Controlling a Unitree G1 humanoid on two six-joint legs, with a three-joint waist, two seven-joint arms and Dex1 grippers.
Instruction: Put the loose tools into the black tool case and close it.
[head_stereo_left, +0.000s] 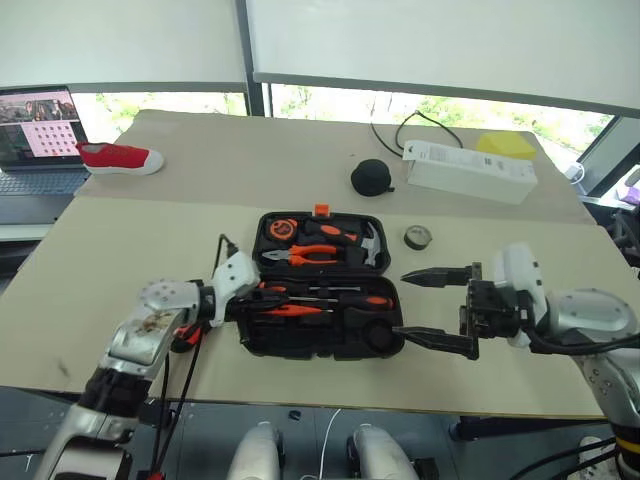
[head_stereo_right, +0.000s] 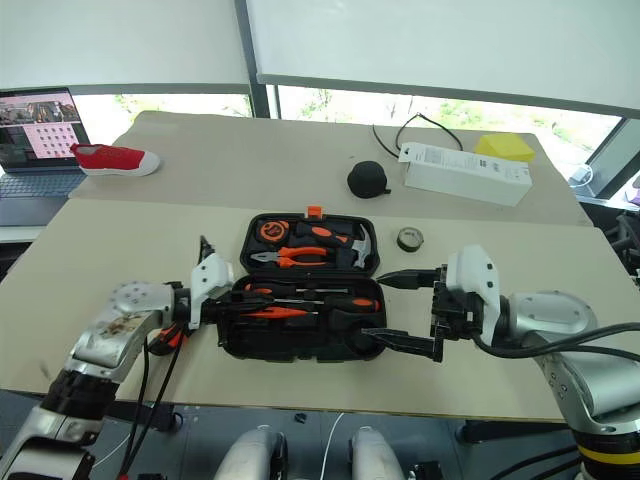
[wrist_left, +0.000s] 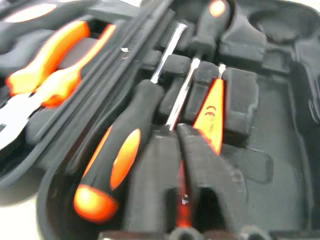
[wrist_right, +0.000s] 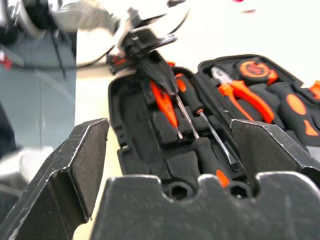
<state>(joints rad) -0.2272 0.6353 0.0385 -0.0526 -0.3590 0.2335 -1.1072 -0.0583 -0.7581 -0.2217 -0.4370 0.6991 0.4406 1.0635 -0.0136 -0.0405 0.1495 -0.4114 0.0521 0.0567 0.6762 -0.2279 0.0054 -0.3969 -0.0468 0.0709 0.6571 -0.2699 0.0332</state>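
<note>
The black tool case (head_stereo_left: 300, 348) lies open at mid-table, with its orange latch (head_stereo_left: 321, 210) on the far side. The far half holds pliers (head_stereo_left: 300, 256), a tape measure (head_stereo_left: 281, 229) and a hammer (head_stereo_left: 368, 240). Two long screwdrivers (head_stereo_left: 335, 296) and a slim orange tester (wrist_left: 210, 117) lie in the near half. My left gripper (head_stereo_left: 258, 296) reaches into that half from its left end, right over the screwdriver shafts (wrist_left: 182, 95). My right gripper (head_stereo_left: 400, 305) stands wide open at the case's right end, holding nothing. A small dark tape roll (head_stereo_left: 418, 237) sits on the table right of the case.
Behind the case are a round black pouch (head_stereo_left: 371, 177), a white box (head_stereo_left: 468, 170) with a cable, and a yellow pad (head_stereo_left: 505, 145). A red shoe (head_stereo_left: 120, 158) and a laptop (head_stereo_left: 40, 130) are at the far left. The table's front edge runs just below the case.
</note>
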